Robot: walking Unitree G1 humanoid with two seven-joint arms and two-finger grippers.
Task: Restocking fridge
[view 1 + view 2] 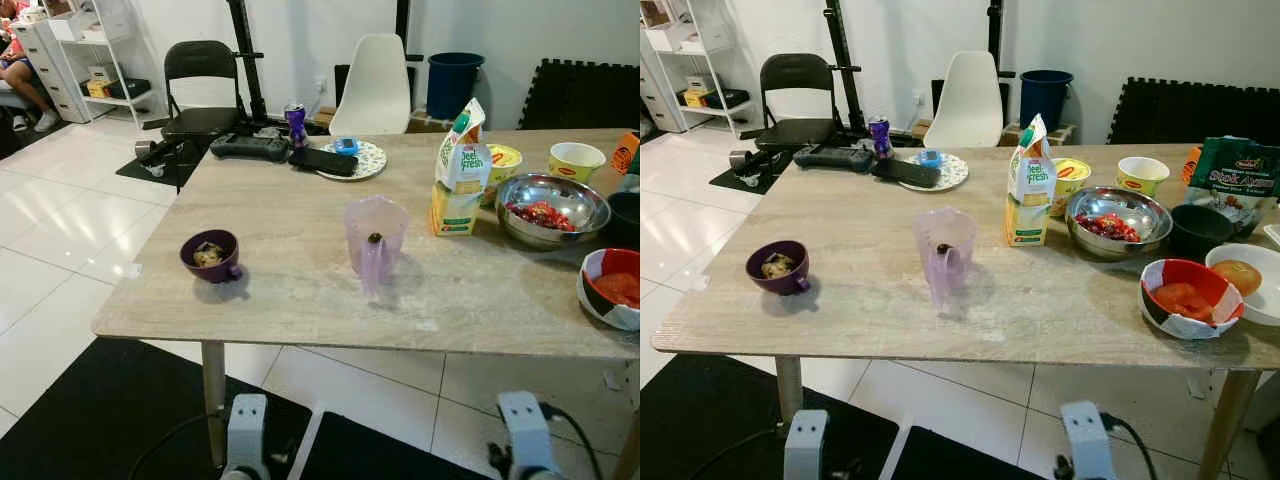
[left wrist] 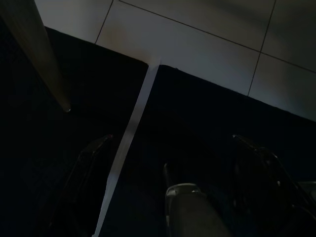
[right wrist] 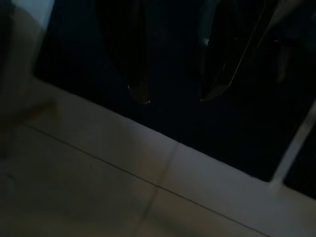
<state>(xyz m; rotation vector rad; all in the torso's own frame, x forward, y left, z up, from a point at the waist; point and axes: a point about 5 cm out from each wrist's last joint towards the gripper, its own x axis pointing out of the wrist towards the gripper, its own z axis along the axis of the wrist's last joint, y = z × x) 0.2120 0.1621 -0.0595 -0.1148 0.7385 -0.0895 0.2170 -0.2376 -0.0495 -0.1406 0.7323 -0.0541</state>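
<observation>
Milk carton [image 1: 1030, 180] upright mid-desk [image 1: 870, 300], at 1 o'clock from lilac jug [image 1: 945, 252], likely staged for fridge. Left gripper [image 2: 173, 163] and right gripper [image 3: 173, 94] hang idle, jaws apart, empty.

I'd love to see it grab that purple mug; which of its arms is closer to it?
Left. The left arm hangs below the table edge, nearly under the purple mug; the right arm hangs farther over, toward the red bowl.

"feel fresh" (green) on carton [image 1: 460, 170]
</observation>
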